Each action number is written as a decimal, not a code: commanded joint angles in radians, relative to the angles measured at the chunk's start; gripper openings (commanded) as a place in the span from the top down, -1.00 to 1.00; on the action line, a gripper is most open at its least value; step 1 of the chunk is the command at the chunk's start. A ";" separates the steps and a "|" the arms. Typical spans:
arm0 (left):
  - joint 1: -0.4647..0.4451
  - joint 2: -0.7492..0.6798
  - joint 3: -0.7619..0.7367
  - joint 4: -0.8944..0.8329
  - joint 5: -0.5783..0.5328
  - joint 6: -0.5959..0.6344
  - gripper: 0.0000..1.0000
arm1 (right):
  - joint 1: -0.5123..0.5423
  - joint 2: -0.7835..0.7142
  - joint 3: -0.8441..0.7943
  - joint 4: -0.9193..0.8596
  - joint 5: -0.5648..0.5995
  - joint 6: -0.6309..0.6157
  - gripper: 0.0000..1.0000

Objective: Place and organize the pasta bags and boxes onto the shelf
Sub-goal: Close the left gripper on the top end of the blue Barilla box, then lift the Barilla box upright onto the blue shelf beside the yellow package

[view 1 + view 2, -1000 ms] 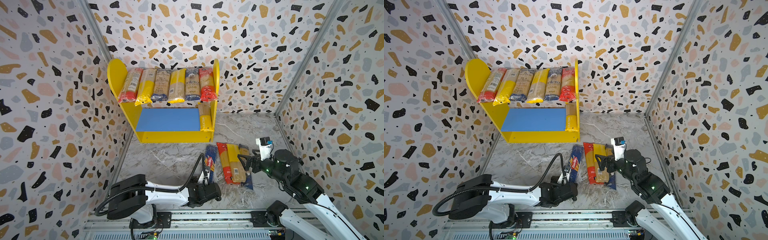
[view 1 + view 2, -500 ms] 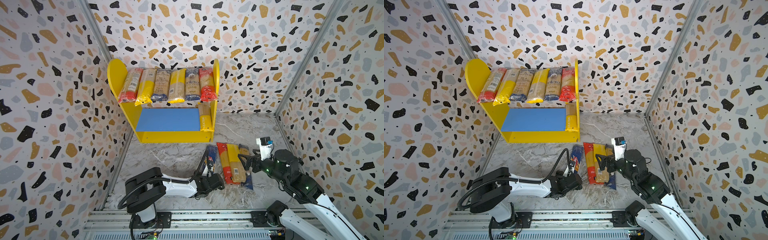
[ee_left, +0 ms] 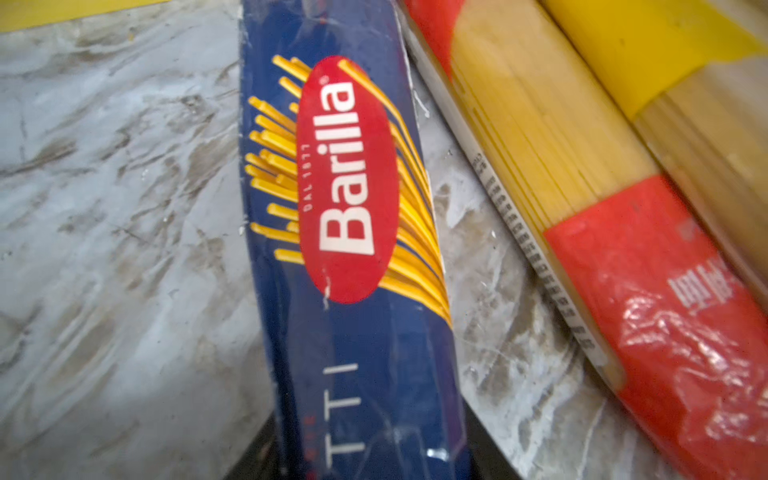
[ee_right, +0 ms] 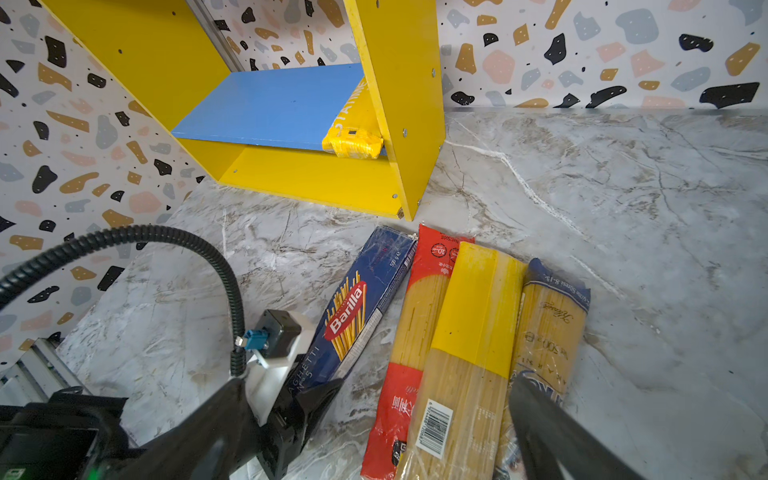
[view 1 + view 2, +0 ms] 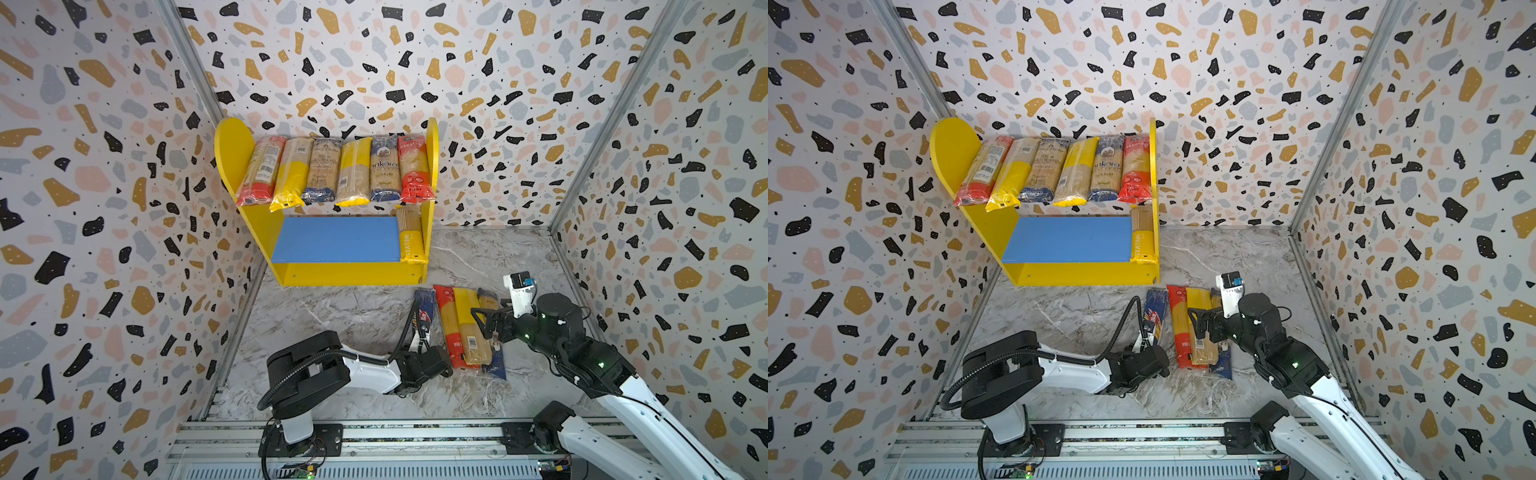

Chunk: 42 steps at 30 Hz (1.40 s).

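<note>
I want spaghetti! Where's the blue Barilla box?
In a top view the box lies on the floor near the shelf's right corner, left of the red bag.

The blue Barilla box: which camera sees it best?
The left wrist view: the Barilla box fills the middle and its name reads clearly. The right wrist view shows more of its length, but smaller. In both top views it is tiny.

The black left gripper point(image 5: 1147, 347) is touching the dark blue Barilla box point(image 5: 1154, 308); six clear spaghetti bags point(image 5: 1054, 170) are lying atop the yellow shelf point(image 5: 951, 153).
</note>
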 commanded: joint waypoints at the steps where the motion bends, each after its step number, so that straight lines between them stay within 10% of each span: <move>1: 0.027 0.006 -0.079 -0.033 0.079 0.009 0.41 | 0.003 0.007 0.033 0.025 0.005 -0.014 -0.98; 9: 0.043 -0.138 -0.156 -0.049 0.038 0.049 1.00 | 0.004 0.044 0.040 0.046 -0.014 -0.012 -0.98; 35: 0.045 -0.996 -0.250 -0.434 -0.258 0.061 1.00 | 0.164 0.296 0.152 0.172 -0.051 0.009 -0.98; 42: 0.086 -1.009 -0.196 -0.386 -0.330 0.182 1.00 | 0.174 0.338 0.198 0.188 -0.076 0.008 -0.97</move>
